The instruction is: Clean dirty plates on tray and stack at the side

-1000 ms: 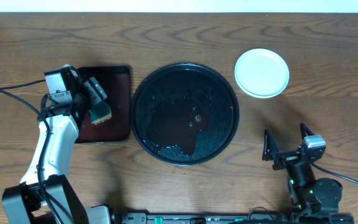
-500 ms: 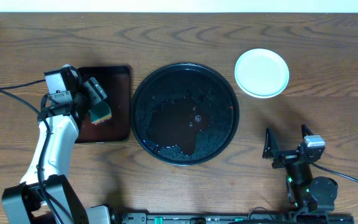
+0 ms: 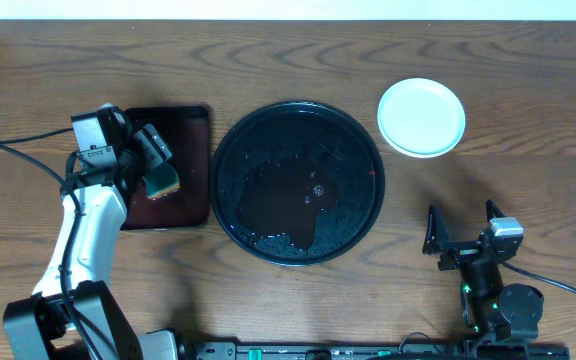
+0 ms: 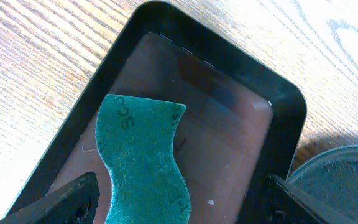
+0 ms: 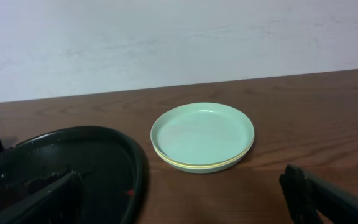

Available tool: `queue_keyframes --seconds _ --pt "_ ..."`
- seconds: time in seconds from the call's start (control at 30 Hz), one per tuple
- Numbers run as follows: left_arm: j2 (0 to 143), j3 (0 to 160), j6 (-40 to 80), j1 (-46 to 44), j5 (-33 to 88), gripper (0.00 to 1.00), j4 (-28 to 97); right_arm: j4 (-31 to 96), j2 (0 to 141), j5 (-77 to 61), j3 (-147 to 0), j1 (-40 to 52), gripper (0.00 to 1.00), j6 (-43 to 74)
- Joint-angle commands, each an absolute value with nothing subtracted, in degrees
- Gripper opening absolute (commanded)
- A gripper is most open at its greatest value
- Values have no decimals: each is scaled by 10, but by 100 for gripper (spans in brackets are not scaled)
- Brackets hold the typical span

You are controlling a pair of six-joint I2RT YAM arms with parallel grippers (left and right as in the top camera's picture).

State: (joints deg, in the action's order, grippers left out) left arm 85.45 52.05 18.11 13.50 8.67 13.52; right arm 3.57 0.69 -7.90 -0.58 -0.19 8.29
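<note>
The plates (image 3: 421, 117) sit stacked on the table at the back right, beside the tray, with a pale mint one on top. In the right wrist view the stack (image 5: 202, 134) shows a yellow rim under the top plate. The round black tray (image 3: 298, 140) holds no plates, only wet patches; its rim also shows in the right wrist view (image 5: 138, 168) and the left wrist view (image 4: 347, 180). My left gripper (image 3: 160, 165) (image 4: 182, 186) is open over a green sponge (image 4: 145, 155). My right gripper (image 3: 463, 235) (image 5: 179, 186) is open and empty near the front right.
The sponge (image 3: 163, 181) lies in a rectangular dark reddish-brown tray (image 3: 193, 130) (image 4: 229, 124) left of the black tray. A small red speck (image 5: 129, 193) sits on the black tray's rim. A black cable (image 3: 18, 150) runs from the left arm across the table.
My right gripper has sunk slightly. The left arm, sponge, tray and plates have not moved.
</note>
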Motion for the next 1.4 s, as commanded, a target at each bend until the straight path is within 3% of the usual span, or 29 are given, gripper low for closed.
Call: queue_keyframes --seconds 0.0,0.17,0.4,0.5,0.83,1.2,1.37 --pt "856 521 177 137 81 84 136 36 3 -74 -3 4 99 74" --pt "856 521 176 142 -84 84 137 36 3 -74 -3 4 99 74" --pt "837 519 176 142 -108 84 175 36 3 -74 -3 4 99 74" --pt "790 504 174 139 -92 84 182 36 3 -74 -3 4 99 74" --pt "532 323 3 95 -49 84 157 36 3 -74 -3 4 99 74" --pt "215 76 -4 93 -4 84 26 36 3 -74 -3 4 99 74" --pt "148 34 -2 92 -2 84 10 36 3 -74 -3 4 99 74"
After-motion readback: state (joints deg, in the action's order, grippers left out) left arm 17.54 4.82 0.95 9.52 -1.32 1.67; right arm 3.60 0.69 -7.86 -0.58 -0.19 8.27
